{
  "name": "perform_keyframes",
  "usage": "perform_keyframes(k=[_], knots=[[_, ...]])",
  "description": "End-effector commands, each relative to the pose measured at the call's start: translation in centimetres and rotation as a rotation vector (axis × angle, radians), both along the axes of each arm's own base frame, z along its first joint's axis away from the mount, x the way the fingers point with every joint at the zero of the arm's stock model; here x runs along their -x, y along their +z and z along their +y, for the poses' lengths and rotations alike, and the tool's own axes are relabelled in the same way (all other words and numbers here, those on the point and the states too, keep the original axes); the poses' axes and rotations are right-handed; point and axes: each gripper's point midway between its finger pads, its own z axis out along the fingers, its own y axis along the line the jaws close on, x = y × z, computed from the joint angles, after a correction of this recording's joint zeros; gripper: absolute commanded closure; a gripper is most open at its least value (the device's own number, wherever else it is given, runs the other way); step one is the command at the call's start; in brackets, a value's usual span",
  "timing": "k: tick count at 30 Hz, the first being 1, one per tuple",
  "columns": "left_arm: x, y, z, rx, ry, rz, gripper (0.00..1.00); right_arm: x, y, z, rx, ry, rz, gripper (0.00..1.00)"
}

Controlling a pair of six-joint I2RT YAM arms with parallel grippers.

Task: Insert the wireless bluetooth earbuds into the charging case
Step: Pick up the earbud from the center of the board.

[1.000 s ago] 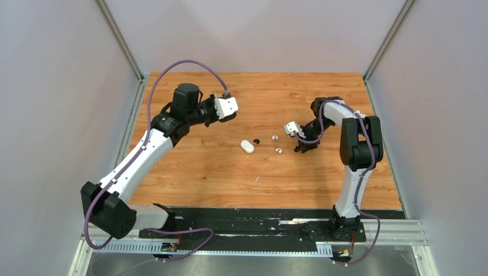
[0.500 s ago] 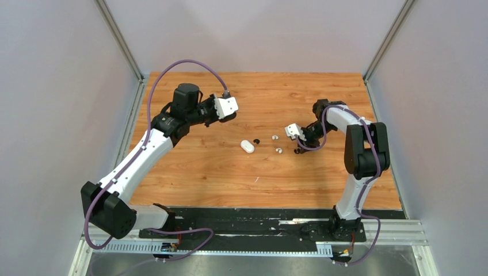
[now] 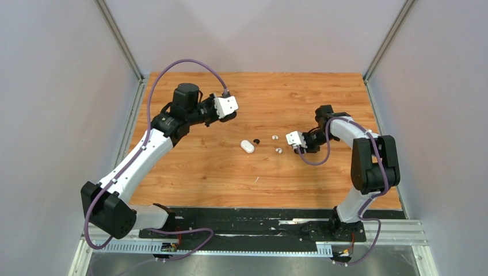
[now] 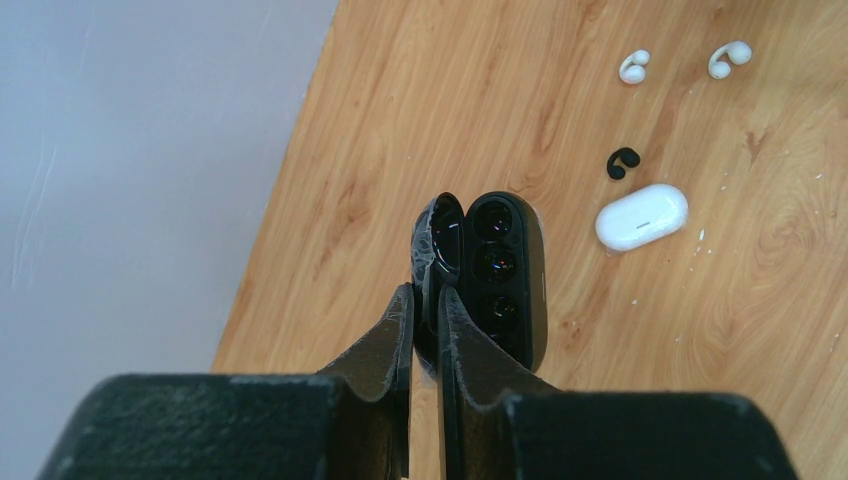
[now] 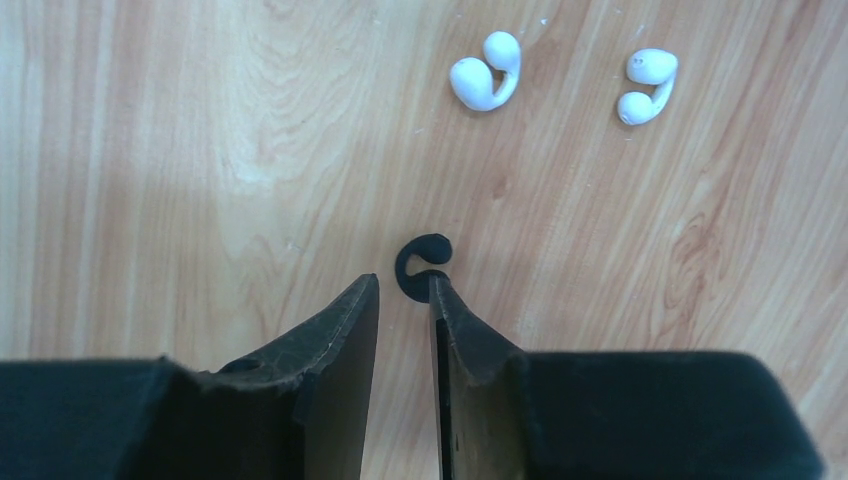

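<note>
Up and to the left of the closed white case (image 3: 247,146), the left tool (image 4: 424,298) is pinched tight on the lid of an open black case (image 4: 505,270), its inner wells facing the wrist camera. Just right of the white case, a black earbud (image 3: 256,140) lies on the table (image 3: 201,172). Farther right lie a white earbud (image 3: 274,137) and a nearer white earbud (image 3: 279,150), apart from each other. Farthest right of the white case, the right tool (image 5: 403,283) has its fingers a narrow gap apart and grips nothing. A second black earbud (image 5: 420,265) lies at their tips, touching one finger.
</note>
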Motion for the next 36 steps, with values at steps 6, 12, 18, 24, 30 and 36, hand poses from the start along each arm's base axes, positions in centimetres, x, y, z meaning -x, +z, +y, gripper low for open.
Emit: perform_keyframes(k=[6, 12, 18, 24, 30, 36], knots=[[0.0, 2.2, -0.4, 0.059, 0.002, -0.042, 1.0, -1.3, 0.0, 0.5, -0.01, 0.02, -0.06, 0.72], [0.0, 2.1, -0.3, 0.052, 0.005, -0.046, 1.0, -0.9, 0.1, 0.6, -0.015, 0.051, -0.056, 0.73], [-0.1, 2.0, -0.4, 0.051, 0.006, -0.043, 1.0, -0.5, -0.4, 0.5, -0.001, 0.062, -0.02, 0.74], [-0.2, 1.8, -0.4, 0.049, 0.007, -0.04, 1.0, -0.9, -1.2, 0.4, 0.018, 0.056, 0.0, 0.73], [-0.2, 1.8, -0.4, 0.049, 0.008, -0.038, 1.0, -1.2, -1.9, 0.0, 0.042, 0.045, 0.011, 0.72], [-0.3, 1.8, -0.4, 0.047, 0.007, -0.039, 1.0, -1.3, -2.1, 0.1, 0.041, 0.043, 0.016, 0.74]])
